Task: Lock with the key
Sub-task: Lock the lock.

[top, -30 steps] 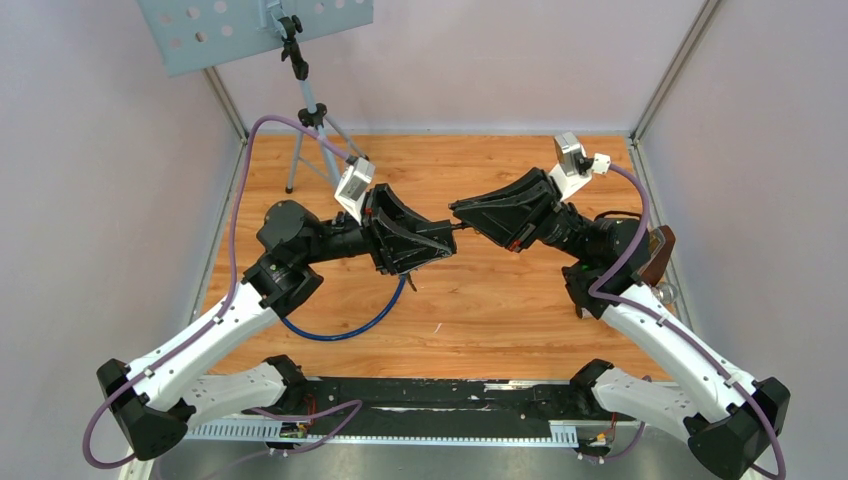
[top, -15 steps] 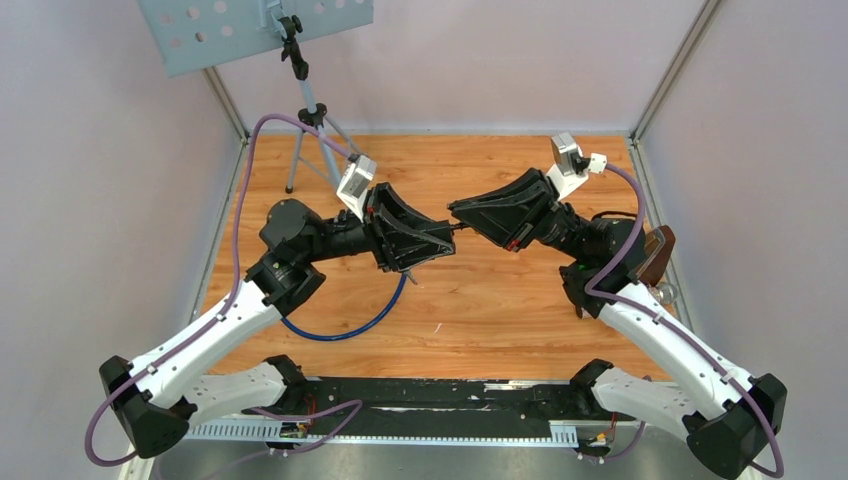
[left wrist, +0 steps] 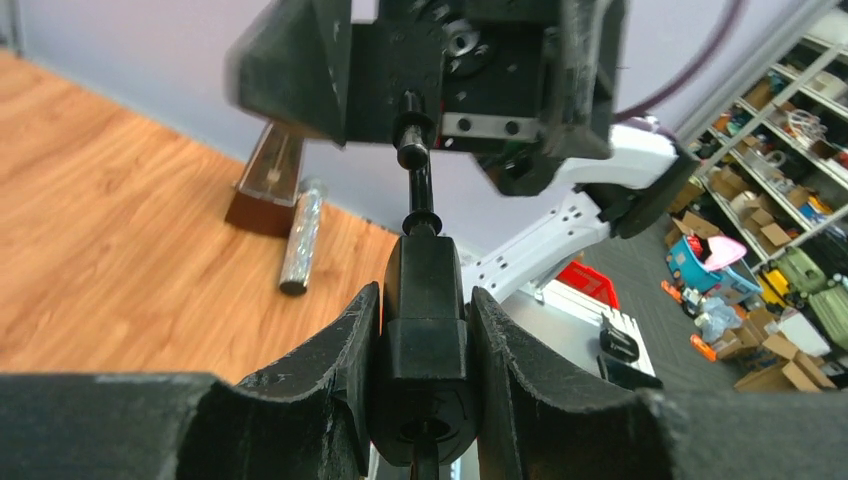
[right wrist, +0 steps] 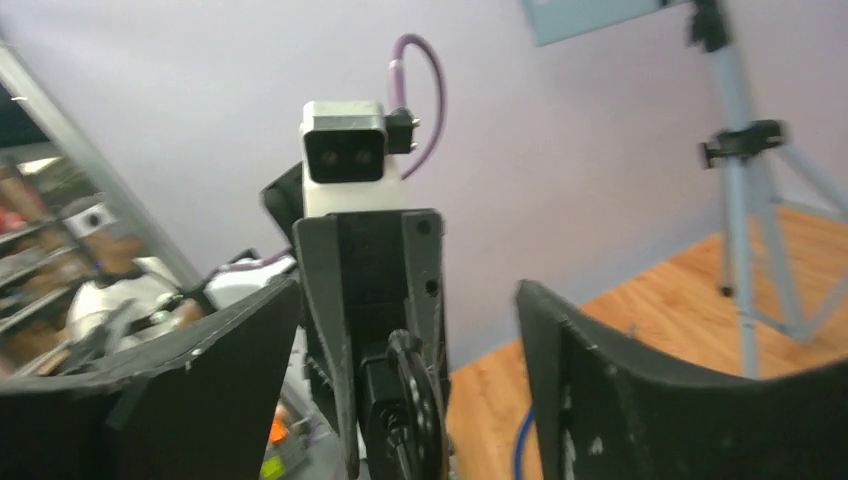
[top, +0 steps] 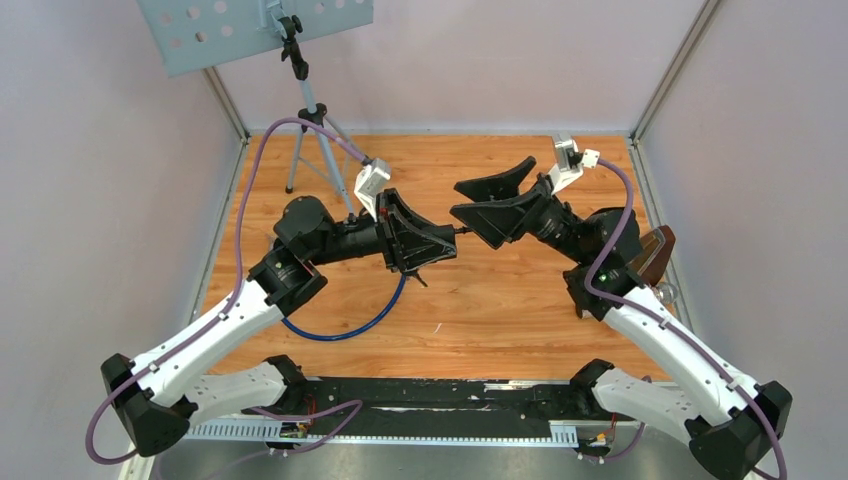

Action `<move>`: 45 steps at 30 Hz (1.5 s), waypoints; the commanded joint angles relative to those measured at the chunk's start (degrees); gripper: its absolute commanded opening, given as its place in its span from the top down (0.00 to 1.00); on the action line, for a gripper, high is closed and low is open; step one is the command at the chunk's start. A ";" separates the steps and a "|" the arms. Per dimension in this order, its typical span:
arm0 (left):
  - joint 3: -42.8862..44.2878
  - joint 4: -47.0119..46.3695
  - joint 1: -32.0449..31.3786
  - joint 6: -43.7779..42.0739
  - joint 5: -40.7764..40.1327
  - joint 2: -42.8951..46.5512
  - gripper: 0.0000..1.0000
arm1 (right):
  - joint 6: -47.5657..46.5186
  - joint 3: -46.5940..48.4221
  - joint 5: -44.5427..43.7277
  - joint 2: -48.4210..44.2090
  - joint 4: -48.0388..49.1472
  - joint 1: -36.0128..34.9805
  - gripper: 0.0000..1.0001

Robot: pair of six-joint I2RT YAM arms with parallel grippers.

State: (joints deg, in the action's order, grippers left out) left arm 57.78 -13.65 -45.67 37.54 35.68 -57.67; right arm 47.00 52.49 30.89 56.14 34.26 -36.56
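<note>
In the left wrist view my left gripper (left wrist: pixel 425 312) is shut on the black lock (left wrist: pixel 425 335), held up off the table. The black key (left wrist: pixel 418 170) sticks out of the lock's far end, pointing at my right gripper (top: pixel 472 204). That gripper is open, one finger on each side of the key's head and apart from it. The right wrist view shows the round key head (right wrist: pixel 418 400) between the spread fingers (right wrist: pixel 600 370), with the lock (right wrist: pixel 378 405) behind it. From above, lock and key (top: pixel 458 232) bridge the two grippers over the table's middle.
A blue cable (top: pixel 342 328) lies curved on the wooden table (top: pixel 480 320) below my left arm. A brown wooden metronome (top: pixel 657 255) and a silver cylinder (top: pixel 667 293) lie at the right edge. A tripod (top: pixel 313 125) stands at the back left.
My right gripper has opened and let go of the key, its upper finger swinging up. The left gripper, still shut on the lock, has rolled slightly.
</note>
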 commanded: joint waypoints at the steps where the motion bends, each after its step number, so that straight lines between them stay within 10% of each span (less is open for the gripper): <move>1: 3.81 4.03 1.73 0.06 -4.98 0.61 1.00 | -9.16 2.70 -11.78 -4.10 -14.25 0.35 0.15; 9: 5.28 8.86 7.56 6.09 -0.23 0.78 1.00 | -26.65 1.60 -16.56 -9.48 -20.78 1.05 0.14; 23: 5.08 6.41 14.64 28.90 11.19 0.41 1.00 | -70.09 1.37 17.69 -5.88 -22.34 0.89 0.22; 36: 5.04 5.97 14.65 33.14 14.96 2.58 1.00 | -80.27 2.90 19.79 -0.71 -19.82 0.92 0.26; 45: 5.25 6.61 14.69 30.49 15.61 1.90 1.00 | -70.20 6.39 28.48 0.77 -23.21 0.89 0.66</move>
State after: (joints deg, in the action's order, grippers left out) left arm 60.71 -1.52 -31.31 68.69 50.15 -56.75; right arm -28.29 55.48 52.31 57.69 11.09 -35.53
